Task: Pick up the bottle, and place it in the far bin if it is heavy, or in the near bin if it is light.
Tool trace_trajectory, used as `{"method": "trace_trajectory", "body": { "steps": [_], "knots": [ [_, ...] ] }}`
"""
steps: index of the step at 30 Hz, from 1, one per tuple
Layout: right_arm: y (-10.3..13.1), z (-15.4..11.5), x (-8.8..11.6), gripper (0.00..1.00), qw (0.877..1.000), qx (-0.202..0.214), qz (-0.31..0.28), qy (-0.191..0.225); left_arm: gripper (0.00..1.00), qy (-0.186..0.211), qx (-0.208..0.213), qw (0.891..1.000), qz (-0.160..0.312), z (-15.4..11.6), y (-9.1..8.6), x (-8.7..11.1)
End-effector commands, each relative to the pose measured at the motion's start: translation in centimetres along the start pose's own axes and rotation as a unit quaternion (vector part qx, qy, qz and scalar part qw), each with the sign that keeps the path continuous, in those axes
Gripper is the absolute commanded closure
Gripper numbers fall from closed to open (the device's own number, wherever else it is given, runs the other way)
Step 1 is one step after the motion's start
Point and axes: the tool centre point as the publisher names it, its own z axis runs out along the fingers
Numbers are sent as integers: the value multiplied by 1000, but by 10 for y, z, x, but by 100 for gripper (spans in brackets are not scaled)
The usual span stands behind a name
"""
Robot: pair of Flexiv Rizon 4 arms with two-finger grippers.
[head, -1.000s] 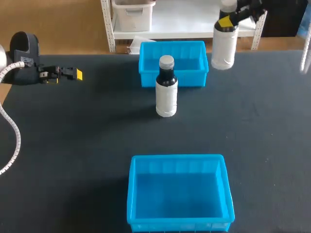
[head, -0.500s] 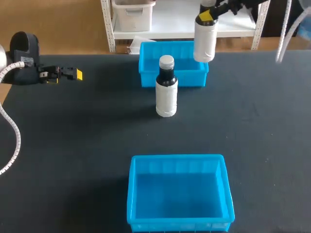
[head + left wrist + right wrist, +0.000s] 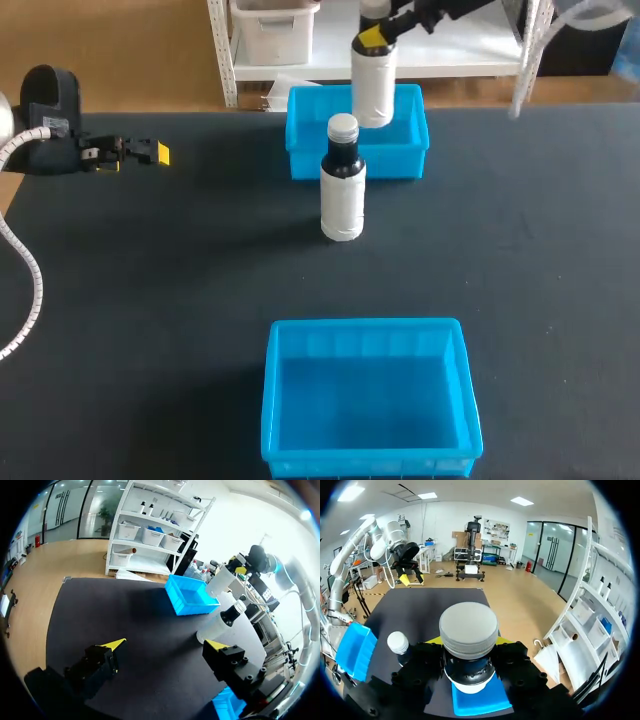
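At the left edge of the dark matte worktop (image 3: 150, 300) our left end effector (image 3: 150, 153) hangs low over the surface, well apart from everything else. Its two black fingers with bright yellow tips are spread wide and grasp nothing; the left wrist view shows only bare worktop between them (image 3: 165, 645).

Near the middle, the standing bottle (image 3: 343, 195), a white-bodied plastic cylinder with a dark neck and grey screw cap, is upright on the worktop. It is just in front of the far bin (image 3: 305, 150), a bright blue rectangular plastic tub at the back edge. We cannot tell whether the two touch.

Closest to us sits the near bin (image 3: 366, 326), a larger bright blue rectangular plastic tub, open-topped, well apart from the standing bottle.

A little to the right of the standing bottle, the held bottle (image 3: 373, 90), another white plastic cylinder with a grey cap, hangs upright. In the head view its base appears over the far bin's opening. Our right end effector (image 3: 375, 38) is clenched on its neck, one yellow-tipped finger on each side. The right wrist view shows the grey cap (image 3: 469, 630) between those fingers, with blue bin floor beneath.
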Motion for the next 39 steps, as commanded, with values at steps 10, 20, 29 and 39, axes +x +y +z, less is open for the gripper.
{"method": "trace_trajectory", "body": {
  "steps": [10,20,29,39],
  "knots": [
    [-20,61,-3,100,996,-83,-11,-6,0,0,0,1000,0,0,0,0],
    [-31,84,8,100,995,-102,-8,-6,0,0,0,1000,0,0,0,0],
    [-40,98,15,100,993,-113,-1,-10,0,0,0,1000,0,0,0,0],
    [-45,111,25,100,992,-123,11,-5,0,0,0,1000,0,0,0,0]
  ]
}}
